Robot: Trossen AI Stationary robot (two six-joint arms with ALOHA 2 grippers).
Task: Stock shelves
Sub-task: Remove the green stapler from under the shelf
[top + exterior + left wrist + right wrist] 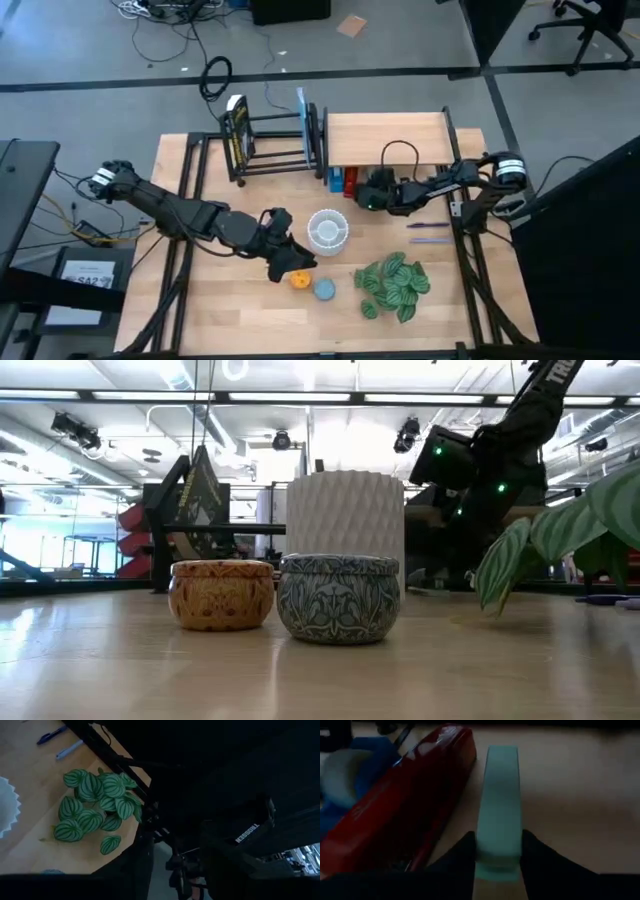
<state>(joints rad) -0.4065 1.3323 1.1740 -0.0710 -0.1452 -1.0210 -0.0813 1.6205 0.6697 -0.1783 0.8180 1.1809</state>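
The right gripper [497, 852] clamps a pale teal stapler [499, 805] beside a red stapler [400, 802] under the wooden shelf [385, 138], apparently stocking it. The black rack [270, 140] stands at the shelf's 9 o'clock. The left gripper [285, 255] hovers over 2 tins; its fingers' state cannot be told.

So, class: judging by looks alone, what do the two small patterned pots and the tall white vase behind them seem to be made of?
Orange pot and blue pot: probably printed tin, with seamed lids and a slight sheen. White vase: matte, faceted ribs, perhaps ceramic or plastic; the look leaves it open.
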